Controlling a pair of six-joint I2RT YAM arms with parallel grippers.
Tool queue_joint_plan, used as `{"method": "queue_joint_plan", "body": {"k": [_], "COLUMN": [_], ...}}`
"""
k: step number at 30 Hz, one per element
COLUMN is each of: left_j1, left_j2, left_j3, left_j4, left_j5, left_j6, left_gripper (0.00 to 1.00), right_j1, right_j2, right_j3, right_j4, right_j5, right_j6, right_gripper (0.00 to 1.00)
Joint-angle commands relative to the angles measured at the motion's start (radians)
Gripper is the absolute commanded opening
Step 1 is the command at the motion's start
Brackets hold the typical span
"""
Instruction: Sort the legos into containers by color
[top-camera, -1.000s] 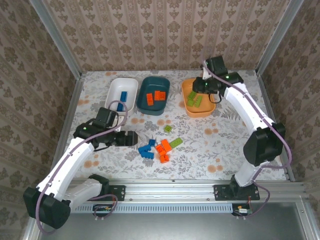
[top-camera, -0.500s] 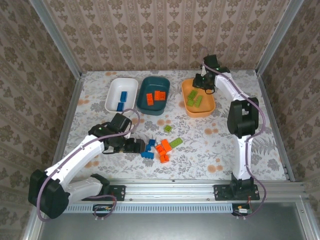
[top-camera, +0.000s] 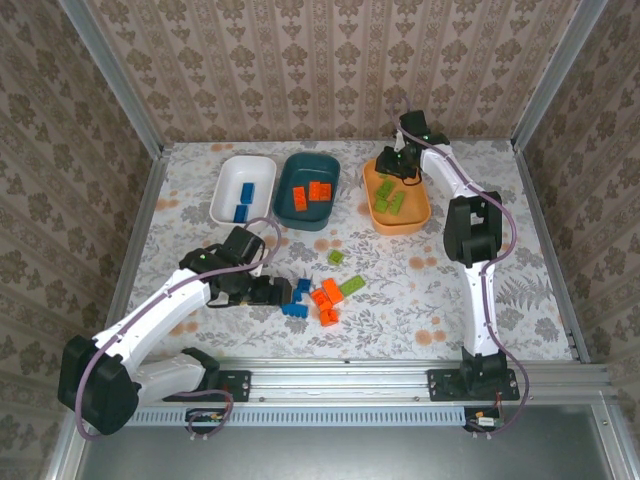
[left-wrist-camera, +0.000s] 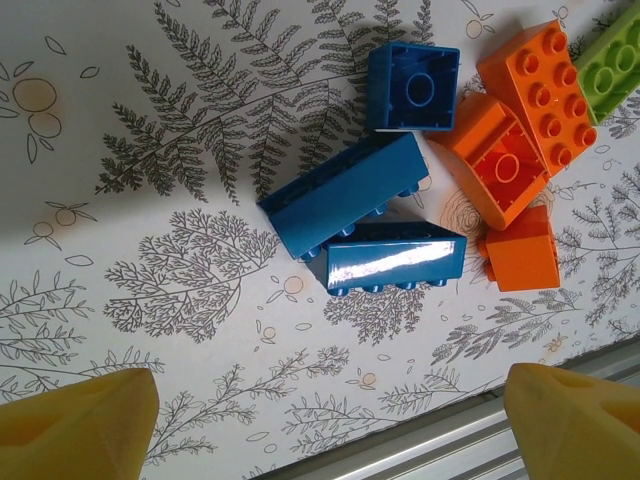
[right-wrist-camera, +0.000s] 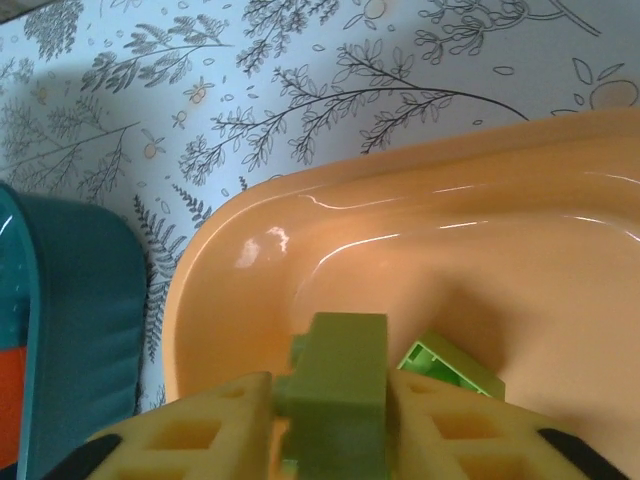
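Walls (top-camera: 330, 70) papered in brownish damask close three sides; slanted aluminium posts (top-camera: 110, 75) mark the back corners; the tabletop (top-camera: 420, 300) wears pale cloth printed with grey ferns and orange blossoms; light falls evenly.

My left claw (top-camera: 272, 292) has sunk lower at the left edge of the loose lego pile (top-camera: 322, 290), right at the blue bricks (left-wrist-camera: 345, 195). Far beyond the pile, my right claw (top-camera: 391, 165) has edged leftward, its elbow (top-camera: 470, 228) drawn in toward the pile.
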Motion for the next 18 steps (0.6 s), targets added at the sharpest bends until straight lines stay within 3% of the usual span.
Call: {"method": "queue_joint_plan", "body": {"k": [1,9,18], "left_j1": [-0.015,-0.077,-0.103], "left_j2": [0.01,0.083,0.21], "left_j3": [0.003,0.085,0.18], "left_j4": [0.003,0.008,0.061], "left_j5": [-0.007,-0.049,-0.069], "left_j6": [-0.018,-0.013,0.023], "left_gripper": [0.91,0.91,0.91], "right_j1": [0.005,0.033,0.126], "right_j2": [-0.016,-0.287,-0.704], "right_j3": [0.026,-0.233,-0.797], "right_j4": [-0.037,0.024,0.139], "right_j5": [-0.03,-0.043,-0.084], "right_j6": [-0.004,-0.032,-0.019], "right_gripper": [0.39,0.49,0.53]}}
